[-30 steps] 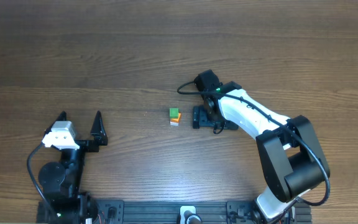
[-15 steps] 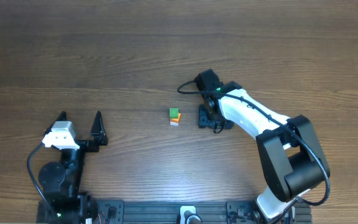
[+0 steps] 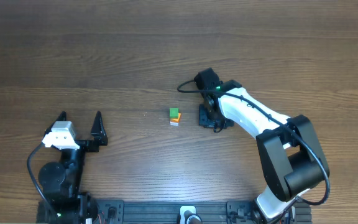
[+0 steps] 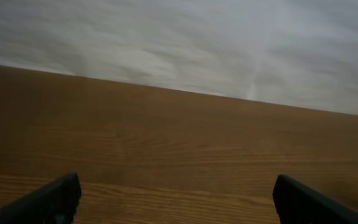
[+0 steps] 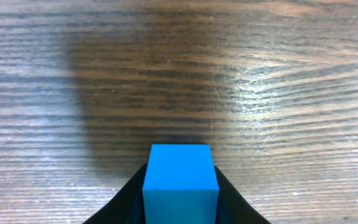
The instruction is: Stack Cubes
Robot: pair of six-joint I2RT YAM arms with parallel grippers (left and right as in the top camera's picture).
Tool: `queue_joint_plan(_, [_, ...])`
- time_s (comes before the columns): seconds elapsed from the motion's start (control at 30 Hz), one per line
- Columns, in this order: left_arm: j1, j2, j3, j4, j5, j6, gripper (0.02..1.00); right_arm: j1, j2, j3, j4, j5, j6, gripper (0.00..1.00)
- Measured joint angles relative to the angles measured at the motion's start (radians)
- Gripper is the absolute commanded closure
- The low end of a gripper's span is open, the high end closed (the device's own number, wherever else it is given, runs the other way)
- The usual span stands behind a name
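Pinches the right claw (image 5: 180,194) in from its wider spread onto the blue cube (image 5: 180,169), near the green-on-orange stack (image 3: 174,116), leaves the left claw (image 3: 79,126) gaping empty, so likely lift next.

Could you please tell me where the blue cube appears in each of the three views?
Right wrist view: the plain blue cube sits at bottom centre, between the black fingers.
Top view: it is hidden beneath the right gripper, just right of centre.
Left wrist view: this one faces away, across the brown wooden table towards a wall.
Shared landmark: the table's wood grain.
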Motion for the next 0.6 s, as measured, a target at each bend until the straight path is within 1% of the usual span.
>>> queue_joint_plan(0.13, [0.000,0.000,0.000,0.000,0.000,0.000,0.018,0.000,0.000,0.048,-0.064,0.000,0.001,0.755])
queue_joint_plan(0.33, [0.000,0.000,0.000,0.000,0.000,0.000,0.018,0.013,-0.010,0.187,-0.215,0.013,0.001,0.781])
queue_joint_plan(0.6, [0.000,0.000,0.000,0.000,0.000,0.000,0.018,0.119,-0.054,0.430,-0.389,0.033,0.020,0.792])
